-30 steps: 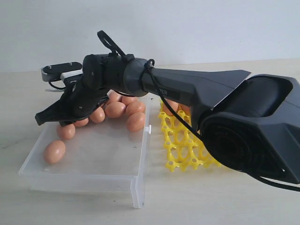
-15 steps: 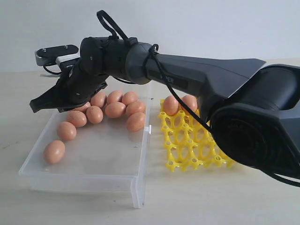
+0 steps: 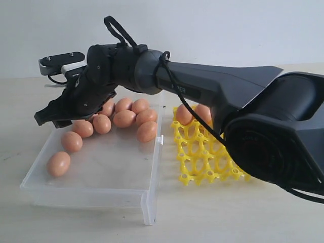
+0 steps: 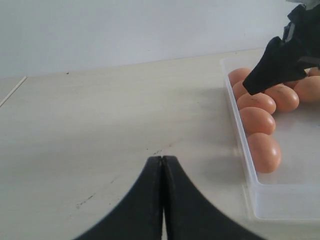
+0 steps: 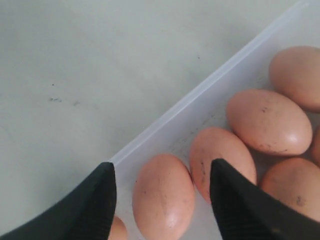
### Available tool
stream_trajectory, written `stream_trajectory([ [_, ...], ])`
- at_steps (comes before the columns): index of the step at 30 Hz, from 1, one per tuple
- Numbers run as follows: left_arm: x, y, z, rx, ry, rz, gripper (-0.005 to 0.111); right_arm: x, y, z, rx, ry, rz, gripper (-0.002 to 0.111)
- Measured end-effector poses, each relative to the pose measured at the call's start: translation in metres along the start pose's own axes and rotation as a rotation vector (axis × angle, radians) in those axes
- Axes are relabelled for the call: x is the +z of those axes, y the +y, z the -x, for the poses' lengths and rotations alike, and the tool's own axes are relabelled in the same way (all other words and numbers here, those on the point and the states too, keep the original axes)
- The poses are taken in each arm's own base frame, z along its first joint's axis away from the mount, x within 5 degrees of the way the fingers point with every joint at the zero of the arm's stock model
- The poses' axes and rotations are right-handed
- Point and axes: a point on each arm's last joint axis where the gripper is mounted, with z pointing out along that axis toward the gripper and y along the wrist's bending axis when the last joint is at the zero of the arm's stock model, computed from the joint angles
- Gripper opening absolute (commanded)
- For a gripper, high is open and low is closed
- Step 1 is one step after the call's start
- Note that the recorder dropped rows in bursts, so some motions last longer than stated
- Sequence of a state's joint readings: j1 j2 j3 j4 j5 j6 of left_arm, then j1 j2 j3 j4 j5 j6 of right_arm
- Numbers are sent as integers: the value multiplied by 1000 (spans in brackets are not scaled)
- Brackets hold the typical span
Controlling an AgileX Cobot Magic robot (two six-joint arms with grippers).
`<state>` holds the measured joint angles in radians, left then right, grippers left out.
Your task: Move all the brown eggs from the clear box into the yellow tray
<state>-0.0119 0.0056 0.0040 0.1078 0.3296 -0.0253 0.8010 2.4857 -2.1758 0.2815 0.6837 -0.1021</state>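
Right, on the exterior view my right gripper (image 3: 48, 117) hangs over the left end of the large shallow box of clear plastic (image 3: 147, 200). It is just above the orange-brown oval eggs (image 3: 124, 118) clustered along the box's back and left side. Just to the right of the box sits the bright yellow lattice egg tray (image 3: 202, 159), with two eggs in its far cups.

On the left wrist view, my left gripper (image 4: 162, 200) has its black fingers pressed together over the pale bare table (image 4: 100, 110), outside the box wall, holding nothing.

On the right wrist view, the right fingers (image 5: 100, 200) stand spread apart and grip nothing. One egg lies in the gap below them, just inside the box wall, with others packed beside it.
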Motion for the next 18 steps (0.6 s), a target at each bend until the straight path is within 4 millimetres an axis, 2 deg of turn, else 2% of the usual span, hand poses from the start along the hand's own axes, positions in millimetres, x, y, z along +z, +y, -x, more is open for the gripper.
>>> stream_trajectory([
  [6,0,0,0,0,0,0,0,19,-5,-15,-36,55,2,55],
  [13,0,0,0,0,0,0,0,21,-4,-18,-77,74,12,63],
  [18,0,0,0,0,0,0,0,21,-4,-18,-81,74,13,63],
])
